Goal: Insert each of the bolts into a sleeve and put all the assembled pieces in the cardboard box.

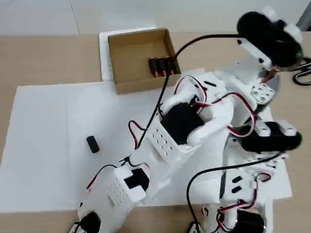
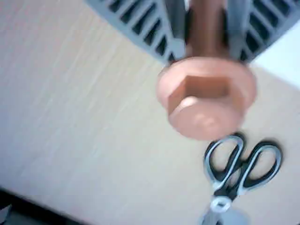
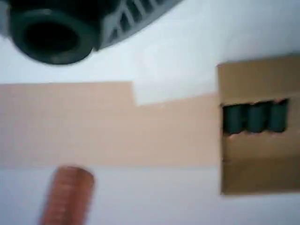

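Note:
My left gripper [image 2: 206, 28] is shut on the shank of an orange bolt [image 2: 206, 96], whose hexagonal head faces the wrist camera. In the high view that bolt [image 1: 270, 75] hangs above the table's right side. My right gripper [image 3: 70, 18] is shut on a black sleeve [image 3: 49, 37], open bore showing. The bolt's threaded end [image 3: 68, 194] lies apart from the sleeve. The cardboard box [image 1: 127, 53] stands at the back with three dark sleeves [image 1: 162, 66] side by side against its right wall. A loose black sleeve [image 1: 92, 143] lies on the white paper [image 1: 53, 145].
Scissors [image 1: 303, 73] lie on the bare wood at the far right edge, below the held bolt in the left wrist view, scissors [image 2: 241, 164]. White paper covers the table's middle. Both arms and their cables cross the right half of the table.

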You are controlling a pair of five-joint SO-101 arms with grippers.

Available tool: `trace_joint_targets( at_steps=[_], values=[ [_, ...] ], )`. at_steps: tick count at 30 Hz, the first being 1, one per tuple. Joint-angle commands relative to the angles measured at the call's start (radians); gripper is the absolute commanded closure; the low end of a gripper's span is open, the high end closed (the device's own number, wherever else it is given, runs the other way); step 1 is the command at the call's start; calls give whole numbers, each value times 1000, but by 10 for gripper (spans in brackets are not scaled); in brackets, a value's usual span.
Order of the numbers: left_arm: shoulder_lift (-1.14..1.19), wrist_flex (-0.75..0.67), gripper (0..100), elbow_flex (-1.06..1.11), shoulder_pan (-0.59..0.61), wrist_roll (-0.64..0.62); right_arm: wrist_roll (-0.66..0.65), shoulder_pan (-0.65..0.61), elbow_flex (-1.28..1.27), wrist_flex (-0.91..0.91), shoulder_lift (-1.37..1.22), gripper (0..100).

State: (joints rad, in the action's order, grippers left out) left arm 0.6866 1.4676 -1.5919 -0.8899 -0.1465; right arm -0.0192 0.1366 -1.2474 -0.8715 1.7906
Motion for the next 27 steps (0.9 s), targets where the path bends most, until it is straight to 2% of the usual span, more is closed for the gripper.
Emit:
trace_joint_targets(
  at_steps=[1,7,12,15,19,27],
  values=[
    [-20,32,995,-91,34,-6,-9,-51,-21,28,-4,997],
    [20,158,995,-88,118,-3,-18,-99,-60,107,-4,997],
    [18,219,995,-96,178,32,-60,-243,-81,102,-13,997],
    [-80,285,995,-94,204,66,-72,-303,-121,111,-13,997],
    [-245,295,995,-90,247,58,-71,-344,-153,150,-13,997],
    [-262,299,995,12,213,57,-75,-412,-152,194,-15,997]
  ],
)
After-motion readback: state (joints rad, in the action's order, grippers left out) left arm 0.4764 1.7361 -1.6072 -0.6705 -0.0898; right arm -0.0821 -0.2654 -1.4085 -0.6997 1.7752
